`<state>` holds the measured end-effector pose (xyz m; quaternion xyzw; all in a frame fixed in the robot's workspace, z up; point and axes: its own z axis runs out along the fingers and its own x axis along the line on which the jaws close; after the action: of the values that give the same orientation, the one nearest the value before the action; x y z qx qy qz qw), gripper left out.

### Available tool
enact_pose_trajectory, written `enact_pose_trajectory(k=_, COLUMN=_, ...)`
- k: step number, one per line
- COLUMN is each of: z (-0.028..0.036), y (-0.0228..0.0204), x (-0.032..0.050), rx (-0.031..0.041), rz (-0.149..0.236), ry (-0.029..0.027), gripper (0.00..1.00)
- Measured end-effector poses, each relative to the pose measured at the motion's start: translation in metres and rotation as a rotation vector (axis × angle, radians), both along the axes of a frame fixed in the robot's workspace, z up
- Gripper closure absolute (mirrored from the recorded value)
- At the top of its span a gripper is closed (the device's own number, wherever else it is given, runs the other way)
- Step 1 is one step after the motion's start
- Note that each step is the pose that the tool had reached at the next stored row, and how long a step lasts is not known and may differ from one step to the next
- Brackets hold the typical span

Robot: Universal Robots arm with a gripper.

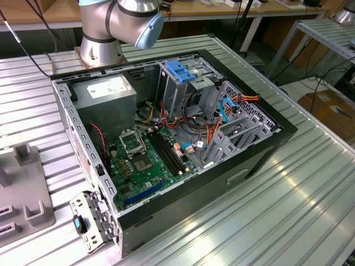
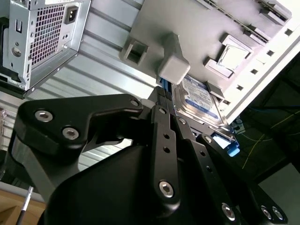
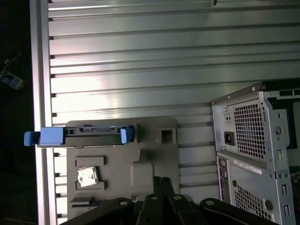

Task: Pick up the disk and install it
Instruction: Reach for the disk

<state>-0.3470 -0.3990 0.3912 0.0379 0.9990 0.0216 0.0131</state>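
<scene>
The disk (image 3: pixel 89 132) stands on edge in a grey fixture tray (image 3: pixel 150 159), clipped in its blue carrier frame (image 3: pixel 47 137) at the table's edge. In the second wrist view its white-and-blue label (image 2: pixel 199 96) faces the camera, just beyond a grey block of the tray (image 2: pixel 187 28). My gripper (image 3: pixel 161 180) hangs over the tray, well apart from the disk. Its black fingers are together with nothing between them, which the second wrist view (image 2: pixel 163 93) also shows.
The open computer case (image 1: pixel 183 138) lies on the ribbed aluminium table (image 1: pixel 288 210), with a blue bracket (image 1: pixel 180 69) on its drive cage. The case's rear (image 3: pixel 253 154) stands beside the tray. The arm's base (image 1: pixel 102 44) is behind the case. The tray (image 1: pixel 22 188) is at the exterior view's left.
</scene>
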Motion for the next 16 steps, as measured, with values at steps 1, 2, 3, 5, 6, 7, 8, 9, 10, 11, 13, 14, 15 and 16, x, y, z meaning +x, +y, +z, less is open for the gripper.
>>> enact_pose_trajectory(k=1, z=-0.0001, y=0.0, x=-0.0035, rx=0.0, rz=0.0, ry=0.0, gripper=0.89)
enact_pose_trajectory(k=2, z=-0.0001, y=0.0, x=-0.0082, rx=0.0, rz=0.0, ry=0.0, gripper=0.89)
enact_pose_trajectory(k=3, z=-0.0002, y=0.0, x=-0.0107, rx=0.0, rz=0.0, ry=-0.0001, gripper=0.89)
enact_pose_trajectory(k=5, z=-0.0002, y=0.0001, x=-0.0163, rx=0.0, rz=0.0, ry=0.0001, gripper=0.89)
enact_pose_trajectory(k=6, z=-0.0003, y=0.0, x=-0.017, rx=0.0, rz=0.0, ry=0.0, gripper=0.89)
enact_pose_trajectory(k=7, z=-0.0002, y=0.0, x=-0.017, rx=0.0, rz=0.0, ry=0.0, gripper=0.89)
enact_pose_trajectory(k=8, z=-0.0003, y=0.0001, x=-0.0173, rx=0.0, rz=0.0, ry=0.0, gripper=0.89)
enact_pose_trajectory(k=9, z=-0.0003, y=0.0001, x=-0.0175, rx=0.0, rz=0.0, ry=0.0, gripper=0.89)
enact_pose_trajectory(k=10, z=-0.0003, y=0.0, x=-0.0175, rx=0.0, rz=0.0, ry=0.0, gripper=0.89)
enact_pose_trajectory(k=11, z=-0.0003, y=0.0, x=-0.0177, rx=0.0, rz=0.0, ry=0.0, gripper=0.89)
enact_pose_trajectory(k=13, z=-0.0003, y=0.0001, x=-0.0184, rx=0.0, rz=0.0, ry=0.0, gripper=0.89)
enact_pose_trajectory(k=14, z=-0.0003, y=0.0001, x=-0.0187, rx=0.0, rz=0.0, ry=0.0, gripper=0.89)
enact_pose_trajectory(k=15, z=-0.0003, y=0.0001, x=-0.0194, rx=-0.0001, rz=0.0, ry=0.0001, gripper=0.89)
enact_pose_trajectory(k=16, z=-0.0004, y=0.0001, x=-0.0199, rx=0.0, rz=0.0, ry=-0.0001, gripper=0.89)
